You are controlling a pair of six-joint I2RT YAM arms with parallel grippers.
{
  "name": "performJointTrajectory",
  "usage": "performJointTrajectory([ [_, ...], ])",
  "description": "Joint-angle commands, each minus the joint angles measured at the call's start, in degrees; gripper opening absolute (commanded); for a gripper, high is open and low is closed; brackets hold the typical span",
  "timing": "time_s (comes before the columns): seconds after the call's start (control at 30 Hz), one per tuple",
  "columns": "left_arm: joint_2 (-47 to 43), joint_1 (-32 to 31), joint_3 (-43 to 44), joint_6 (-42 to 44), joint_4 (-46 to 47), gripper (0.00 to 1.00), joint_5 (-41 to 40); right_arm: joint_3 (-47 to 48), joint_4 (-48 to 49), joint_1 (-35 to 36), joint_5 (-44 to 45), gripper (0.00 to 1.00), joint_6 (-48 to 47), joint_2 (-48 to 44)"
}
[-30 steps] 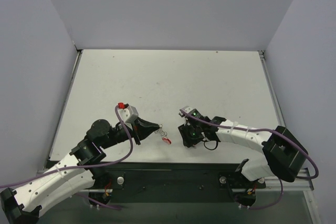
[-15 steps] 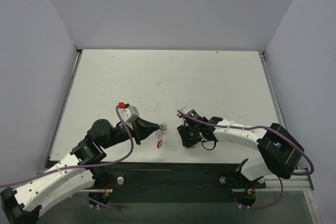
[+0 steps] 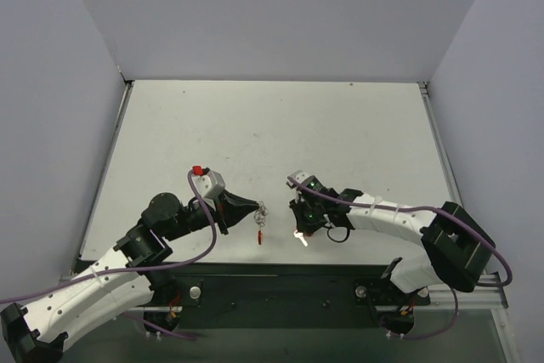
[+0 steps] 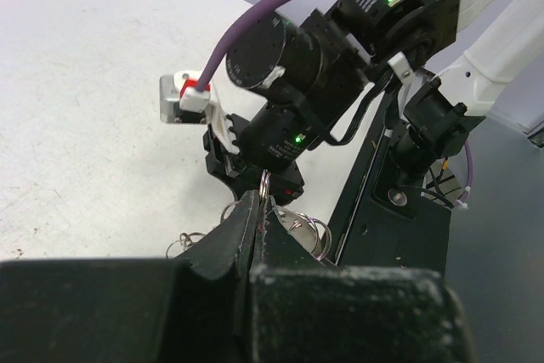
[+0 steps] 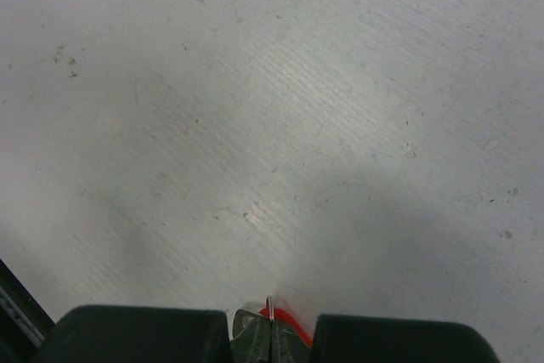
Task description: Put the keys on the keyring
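Note:
My left gripper (image 3: 254, 207) is shut on a thin silver ring (image 4: 264, 184) of the keyring. The other silver rings (image 4: 308, 232) hang beside its fingers. The red clip (image 3: 258, 234) dangles under them well above the table. My right gripper (image 3: 298, 229) sits to the right of the keyring, fingertips down near the table. It is shut on the small red key tag (image 5: 291, 323), which has a thin wire loop at the fingertips. The tag shows as a pale speck (image 3: 299, 236) in the top view. My right gripper (image 4: 255, 163) points mostly down, well below the left one.
The white table (image 3: 272, 133) has grey walls on three sides. Its near edge meets the black base rail (image 3: 280, 282) just on the near side of both grippers. Purple cables (image 3: 200, 210) loop over both arms.
The red clip has swung left and now hangs straight down under the left gripper. The right gripper has edged a little left and the pale tag now shows below it.

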Motion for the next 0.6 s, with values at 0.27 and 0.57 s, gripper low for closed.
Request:
performJointTrajectory([
  [0.27,-2.7,0.2,-0.3,0.9,3.6,0.0,1.7,-2.8,2.7,0.5,-3.7,0.0,-8.4,-21.3],
  [0.57,-2.1,0.1,0.9,3.6,6.3,0.0,11.8,-3.6,5.3,-0.5,-13.3,0.0,-12.9,-34.3],
])
